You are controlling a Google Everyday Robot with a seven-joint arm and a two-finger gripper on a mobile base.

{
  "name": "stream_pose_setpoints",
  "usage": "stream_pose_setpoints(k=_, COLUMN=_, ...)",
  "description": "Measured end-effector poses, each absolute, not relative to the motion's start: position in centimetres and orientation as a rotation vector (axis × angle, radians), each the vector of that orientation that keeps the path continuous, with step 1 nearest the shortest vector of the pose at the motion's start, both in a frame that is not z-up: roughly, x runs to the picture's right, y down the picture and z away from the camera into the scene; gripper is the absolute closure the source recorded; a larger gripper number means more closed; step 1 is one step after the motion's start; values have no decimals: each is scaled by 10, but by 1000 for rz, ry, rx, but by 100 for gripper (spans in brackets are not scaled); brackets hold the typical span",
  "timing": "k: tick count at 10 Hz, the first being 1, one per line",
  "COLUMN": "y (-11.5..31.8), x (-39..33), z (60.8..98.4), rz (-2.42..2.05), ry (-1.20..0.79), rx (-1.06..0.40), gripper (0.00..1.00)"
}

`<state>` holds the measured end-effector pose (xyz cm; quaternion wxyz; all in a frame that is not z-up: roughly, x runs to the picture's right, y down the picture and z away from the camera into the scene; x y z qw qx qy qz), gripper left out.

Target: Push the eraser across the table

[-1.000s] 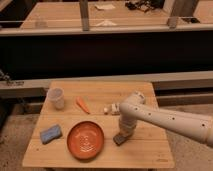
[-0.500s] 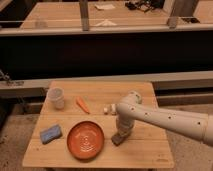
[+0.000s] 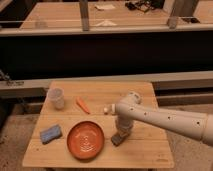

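A small pale block, which I take for the eraser [image 3: 106, 109], lies on the wooden table [image 3: 150, 150] near its middle, just left of my white arm's elbow. My gripper [image 3: 118, 138] points straight down and its dark tip is at the tabletop, right of the orange plate [image 3: 86, 140] and in front of the eraser. A clear gap separates the gripper from the eraser. Whether anything lies under the gripper's tip is hidden.
A translucent cup [image 3: 56, 98] stands at the back left. An orange carrot-like piece [image 3: 82, 105] lies beside it. A blue sponge [image 3: 50, 133] lies at the front left. Behind the table there is a dark wall with a railing [image 3: 100, 30].
My gripper has shifted slightly left along the tabletop, toward the plate. The eraser, plate, cup and sponge have not moved.
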<state>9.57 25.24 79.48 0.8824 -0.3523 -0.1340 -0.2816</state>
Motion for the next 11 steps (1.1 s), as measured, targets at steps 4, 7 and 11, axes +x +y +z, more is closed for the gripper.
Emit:
stream_pose_setpoints(k=4, y=253, x=92, z=793, rz=-592, ry=-283, rx=-733, gripper=87)
stream_pose_setpoints(k=7, y=253, x=91, z=792, rz=-595, ry=-280, rx=-736, gripper=92)
stream_pose_setpoints(k=11, y=255, x=88, z=793, rz=-602, ry=-275, rx=-739, gripper=92)
